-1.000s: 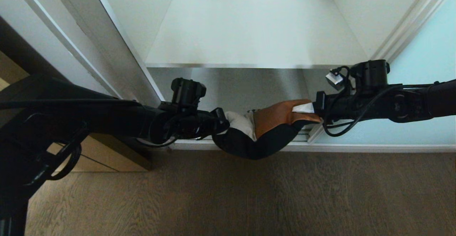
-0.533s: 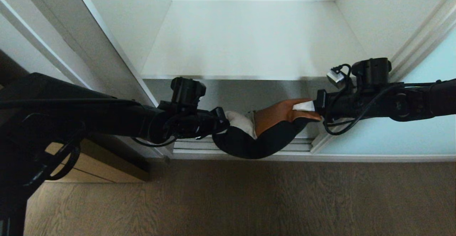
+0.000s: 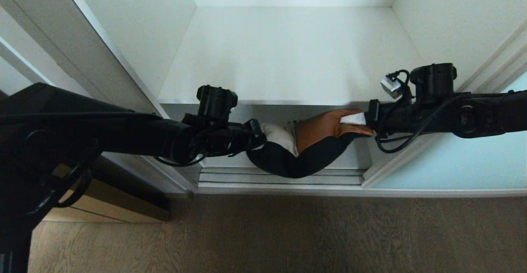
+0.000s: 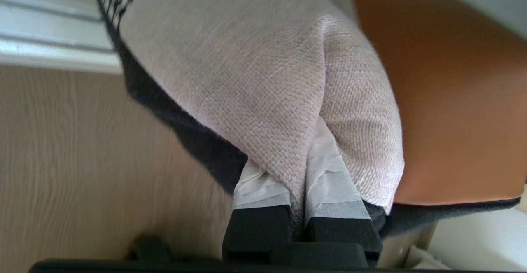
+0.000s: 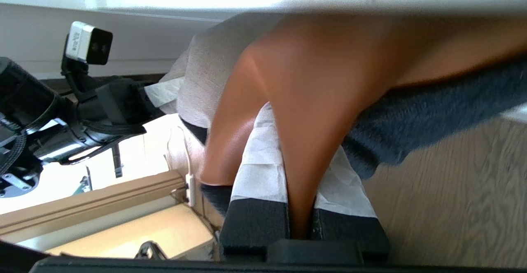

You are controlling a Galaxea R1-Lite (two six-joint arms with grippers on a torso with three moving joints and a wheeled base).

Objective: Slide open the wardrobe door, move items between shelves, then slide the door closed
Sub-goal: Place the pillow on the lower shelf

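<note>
Left gripper [image 3: 257, 135] and right gripper [image 3: 362, 120] both pinched on the cushion [image 3: 304, 149], slung sagging below the white shelf [image 3: 288, 54] edge

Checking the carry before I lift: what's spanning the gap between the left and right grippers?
In the head view, only the cushion: the left gripper pinches its cream end, the right gripper its rust-orange end, and it sags between them.

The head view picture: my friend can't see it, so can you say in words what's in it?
Two black robot arms hold a floppy patchwork cushion between them, the left pincer shut on its cream end and the right pincer shut on its orange end. It sags just below the front edge of a white wardrobe shelf. The pale blue sliding door stands at the right, above a brown wooden floor.
</note>
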